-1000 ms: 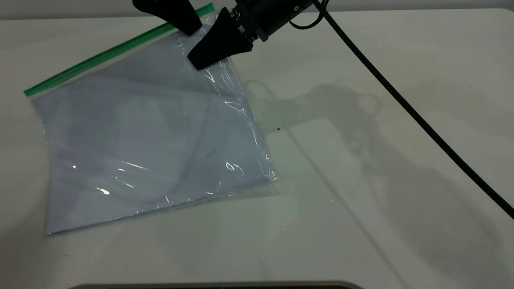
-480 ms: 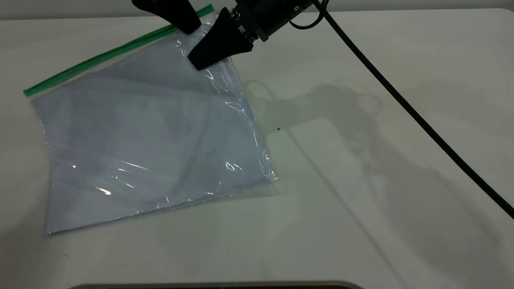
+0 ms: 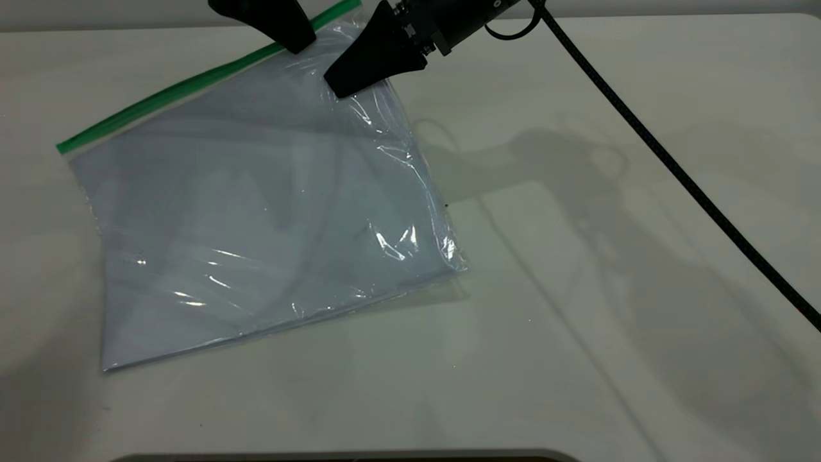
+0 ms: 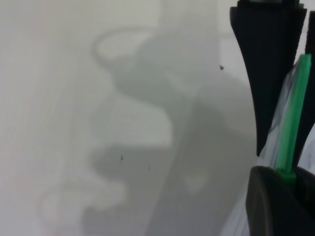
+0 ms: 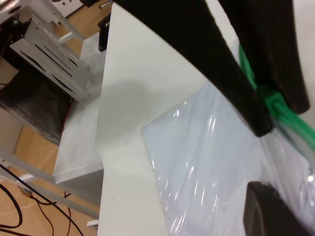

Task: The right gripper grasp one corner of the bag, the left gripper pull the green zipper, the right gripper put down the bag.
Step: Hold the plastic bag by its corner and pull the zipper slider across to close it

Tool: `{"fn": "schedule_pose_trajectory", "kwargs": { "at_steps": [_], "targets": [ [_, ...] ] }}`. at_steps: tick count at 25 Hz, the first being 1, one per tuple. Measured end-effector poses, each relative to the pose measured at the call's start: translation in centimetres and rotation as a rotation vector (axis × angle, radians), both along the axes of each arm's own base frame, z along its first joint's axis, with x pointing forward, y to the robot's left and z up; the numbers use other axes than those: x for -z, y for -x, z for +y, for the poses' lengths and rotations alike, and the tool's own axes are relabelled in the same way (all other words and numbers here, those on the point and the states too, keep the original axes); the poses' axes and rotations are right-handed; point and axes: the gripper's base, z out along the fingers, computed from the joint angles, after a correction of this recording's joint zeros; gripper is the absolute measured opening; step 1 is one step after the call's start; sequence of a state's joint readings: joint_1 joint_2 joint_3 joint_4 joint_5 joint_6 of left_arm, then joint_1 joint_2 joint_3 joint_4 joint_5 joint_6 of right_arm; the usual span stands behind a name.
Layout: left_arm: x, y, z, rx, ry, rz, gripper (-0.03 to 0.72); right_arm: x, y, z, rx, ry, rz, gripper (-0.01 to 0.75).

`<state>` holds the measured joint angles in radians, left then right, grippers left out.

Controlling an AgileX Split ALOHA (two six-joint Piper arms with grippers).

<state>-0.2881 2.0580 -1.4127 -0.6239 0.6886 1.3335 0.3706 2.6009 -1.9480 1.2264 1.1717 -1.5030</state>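
The bag [image 3: 256, 212] lies on the white table, a clear bluish pouch with its far right corner raised. The green zipper [image 3: 186, 86] runs along its far edge. My right gripper [image 3: 343, 86] is shut on the bag's far right corner. My left gripper [image 3: 292, 42] is just beside it, shut on the green zipper near that end. In the left wrist view the zipper strip [image 4: 295, 113] runs into the left gripper [image 4: 288, 179]. The right wrist view shows the bag [image 5: 206, 162] and the zipper [image 5: 275, 101] beyond the dark fingers.
The right arm's black cable [image 3: 673, 173] crosses the table [image 3: 577, 359] diagonally to the right edge. A metal frame [image 5: 54, 54] stands beyond the table's edge in the right wrist view.
The bag has slid to the right with both grippers on it. The right gripper has moved right and a little farther back, and the left jaw has hardly moved.
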Motion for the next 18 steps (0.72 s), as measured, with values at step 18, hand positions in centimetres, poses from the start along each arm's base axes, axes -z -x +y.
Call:
{"fn": "schedule_pose_trajectory", "kwargs": {
  "at_steps": [18],
  "targets": [
    [0.1, -0.5, -0.1, -0.038, -0.006, -0.032, 0.056, -0.7, -2.9, -6.3, 0.133, -0.057, 0.068, 0.037]
  ]
}}
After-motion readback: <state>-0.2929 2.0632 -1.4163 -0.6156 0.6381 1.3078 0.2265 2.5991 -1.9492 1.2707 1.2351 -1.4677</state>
